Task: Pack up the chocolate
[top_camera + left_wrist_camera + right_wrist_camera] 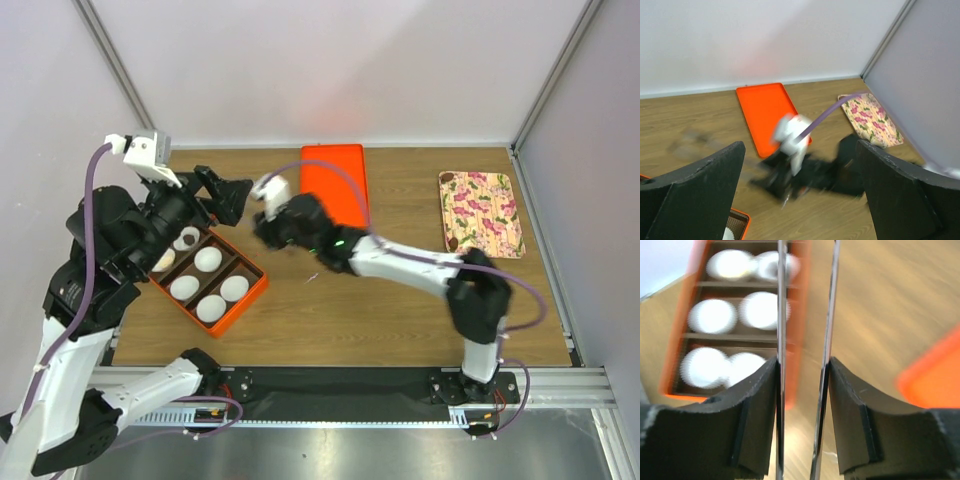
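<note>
- The top external view looks steeply down from above and behind the arms. It takes in the whole brown wooden table (380, 320) from near edge to far edge, and stands far off.
- The left wrist view sits over the table's left side and faces the far-right corner, past its own black fingers (695, 195). With the top view it shares the flat orange rectangular tray (765, 110) at the far edge and the floral-patterned plate (870, 120) at the right edge.
- The right wrist view looks down from close range, along thin metal strips (781, 315). It shares the compartmented orange box (675, 365) with the top view.
</note>
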